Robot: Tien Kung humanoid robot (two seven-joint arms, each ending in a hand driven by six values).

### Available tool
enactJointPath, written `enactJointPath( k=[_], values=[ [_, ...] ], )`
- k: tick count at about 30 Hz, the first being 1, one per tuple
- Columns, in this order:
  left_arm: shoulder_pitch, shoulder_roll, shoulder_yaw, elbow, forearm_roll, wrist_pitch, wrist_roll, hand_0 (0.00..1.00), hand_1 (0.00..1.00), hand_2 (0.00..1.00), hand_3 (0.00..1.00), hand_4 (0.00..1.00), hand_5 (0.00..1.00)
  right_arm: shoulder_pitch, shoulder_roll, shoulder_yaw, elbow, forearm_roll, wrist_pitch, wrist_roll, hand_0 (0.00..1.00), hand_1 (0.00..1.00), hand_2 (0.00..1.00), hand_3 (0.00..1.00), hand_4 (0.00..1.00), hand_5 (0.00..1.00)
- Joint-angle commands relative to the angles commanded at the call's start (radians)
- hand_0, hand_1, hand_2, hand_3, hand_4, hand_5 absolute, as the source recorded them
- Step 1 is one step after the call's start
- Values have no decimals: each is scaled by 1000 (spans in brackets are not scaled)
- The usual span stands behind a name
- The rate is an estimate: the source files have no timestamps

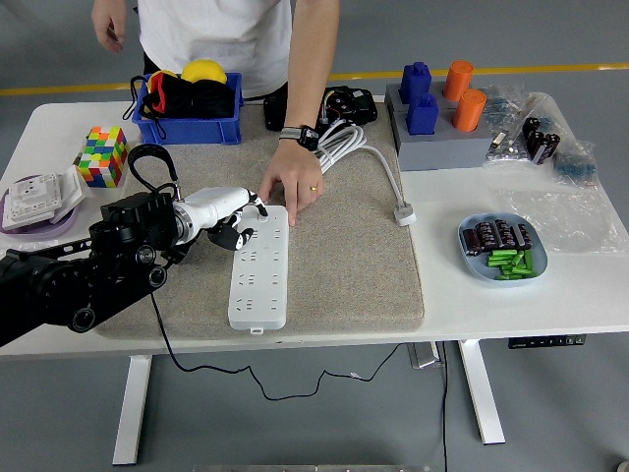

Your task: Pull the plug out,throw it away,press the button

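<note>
The left hand's white fingers curl loosely at the far left corner of the strip, black tips touching or just over its top edge, holding nothing that can be made out. No plug sits in the strip; the white plug already lies on the right part of the mat, its cable coiled at the far edge, so the step in hand looks like the button press. The button itself is just visible by a black fingertip.

A person's hand rests on the strip's far end, just beside the robot's fingers. A push that lands off the switch could slide the strip, or the fingers could bump that hand; the black cord looping off the arm might also snag.

The grey mat covers the middle of the white tabletop. To the left sit a colour cube, a socket plate and a blue bin; to the right, a grey block with blue and orange pegs, plastic bags and a blue dish of small parts. Beyond, a grey floor with a yellow line.
</note>
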Motion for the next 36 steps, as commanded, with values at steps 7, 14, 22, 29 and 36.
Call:
enactJointPath(
  k=[7, 14, 22, 29, 36],
  values=[
    [53, 28, -162, -66, 25, 3, -17, 164, 239, 336, 788, 751, 72, 0, 1, 3, 0, -3, 0, 0, 749, 683, 666, 677, 761, 666],
    [160, 65, -417, -159, 65, 62, -65, 387, 566, 575, 809, 764, 210, -2, 3, 5, -1, -5, 1, 0, 749, 683, 666, 676, 761, 665],
    [304, 100, -680, -236, 89, 100, -104, 772, 821, 802, 824, 781, 273, 3, -1, 15, -2, -16, 1, 0, 749, 683, 666, 676, 761, 665],
    [429, 85, -871, -265, 53, 169, -208, 820, 870, 846, 838, 778, 280, 5, 3, 16, -4, -17, 2, -1, 749, 683, 666, 676, 761, 665],
    [510, 84, -955, -250, -6, 169, -239, 871, 922, 908, 874, 778, 377, 11, 0, 24, -3, -20, 1, 0, 749, 683, 666, 677, 761, 665]
  ],
)
